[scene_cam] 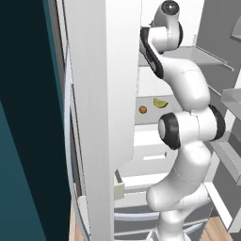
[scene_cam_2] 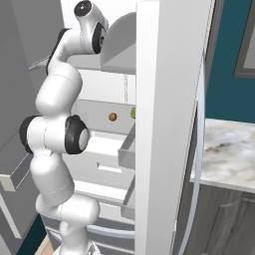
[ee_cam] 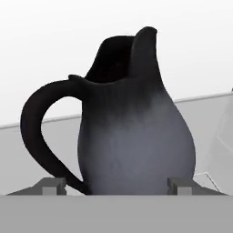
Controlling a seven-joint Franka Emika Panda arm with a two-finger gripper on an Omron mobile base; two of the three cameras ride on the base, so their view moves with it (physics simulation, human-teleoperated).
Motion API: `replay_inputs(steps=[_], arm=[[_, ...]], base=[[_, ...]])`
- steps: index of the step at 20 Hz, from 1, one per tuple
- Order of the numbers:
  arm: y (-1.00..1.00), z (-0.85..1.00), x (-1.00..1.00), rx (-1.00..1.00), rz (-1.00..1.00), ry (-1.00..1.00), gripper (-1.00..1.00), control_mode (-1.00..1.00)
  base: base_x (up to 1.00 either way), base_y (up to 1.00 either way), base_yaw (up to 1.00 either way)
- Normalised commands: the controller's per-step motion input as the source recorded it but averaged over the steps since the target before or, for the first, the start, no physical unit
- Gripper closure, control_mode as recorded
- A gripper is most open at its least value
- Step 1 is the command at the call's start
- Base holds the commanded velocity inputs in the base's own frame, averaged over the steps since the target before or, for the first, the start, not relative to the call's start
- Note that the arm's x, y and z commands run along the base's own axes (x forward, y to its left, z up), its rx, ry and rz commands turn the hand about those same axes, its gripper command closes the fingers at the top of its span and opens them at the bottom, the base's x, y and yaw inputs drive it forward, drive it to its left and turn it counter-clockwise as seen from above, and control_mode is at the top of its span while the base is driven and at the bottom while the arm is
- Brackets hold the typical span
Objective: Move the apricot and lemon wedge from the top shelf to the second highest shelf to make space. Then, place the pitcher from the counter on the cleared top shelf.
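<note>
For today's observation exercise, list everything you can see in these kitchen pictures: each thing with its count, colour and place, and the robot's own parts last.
pitcher: one, glossy dark grey to black, upright on a pale shelf, directly ahead of the hand camera
apricot: one, orange-brown, on a fridge shelf, left of the lemon wedge
lemon wedge: one, yellow-green, same shelf, apart from the apricot
fridge doors: two, white, swung open on either side of the arm
counter: one, white and grey marbled, right of the fridge
arm: one, white with dark joints, reaching up into the fridge
fingers: two, tips either side of the pitcher's base, spread wide
</note>
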Motion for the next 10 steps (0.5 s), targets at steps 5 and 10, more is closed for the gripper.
replay_inputs(steps=[5,10], arm=[[-0.14,-0.19,0.49,-0.01,-0.01,0.03,-1.0,-1.0],[0.0,-0.19,0.08,-0.07,0.0,-0.01,-1.0,-1.0]], base=[[0.0,0.0,0.0],[0.0,0.0,0.0]])
